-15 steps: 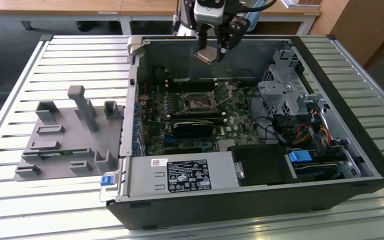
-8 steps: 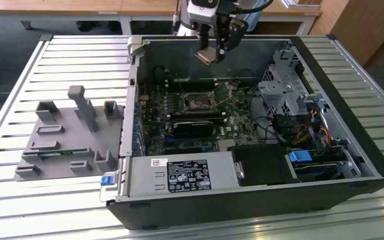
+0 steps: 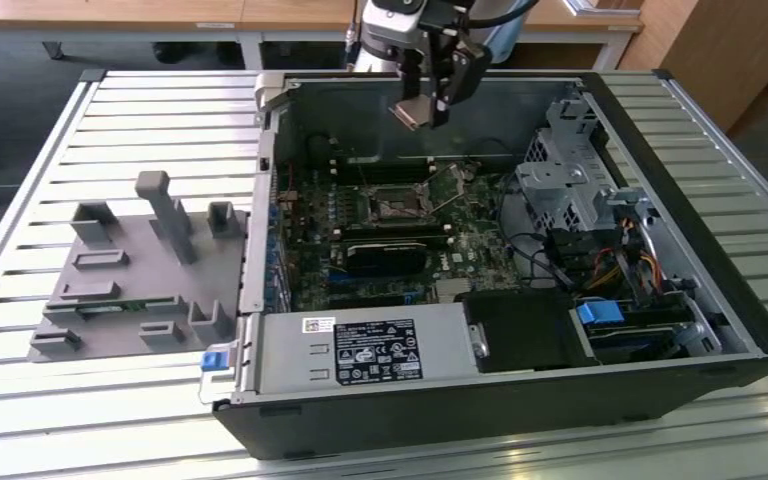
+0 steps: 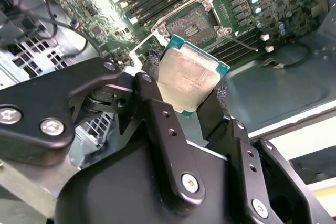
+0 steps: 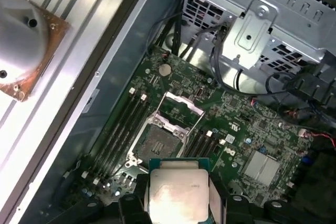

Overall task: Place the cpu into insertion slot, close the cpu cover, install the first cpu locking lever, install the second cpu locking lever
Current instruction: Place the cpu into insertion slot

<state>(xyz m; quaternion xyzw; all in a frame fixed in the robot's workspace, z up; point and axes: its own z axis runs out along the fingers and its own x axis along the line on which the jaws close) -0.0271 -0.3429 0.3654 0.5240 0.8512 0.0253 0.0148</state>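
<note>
My gripper (image 3: 426, 108) hangs over the far side of the open computer case (image 3: 704, 290), shut on the cpu (image 3: 415, 113). In both wrist views the cpu (image 4: 189, 77) (image 5: 178, 192) is a square silver-topped chip on a green board, pinched at two opposite edges by black fingers (image 4: 152, 77) (image 5: 218, 195). Below it on the motherboard lies the insertion slot (image 3: 394, 206) (image 4: 197, 24) (image 5: 159, 142), dark-centred and bare. The cpu cover (image 5: 181, 107) is swung up off the slot. A thin metal lever (image 3: 462, 180) stands up beside the slot.
Long memory slots (image 5: 123, 127) flank the slot. A black heat-sink block (image 3: 391, 255) sits nearer the case front, with a power supply (image 3: 357, 350) beyond it. A metal drive cage (image 3: 564, 185) and cables fill the exterior view's right. A grey fixture (image 3: 131, 270) rests on the slatted table (image 3: 37, 400).
</note>
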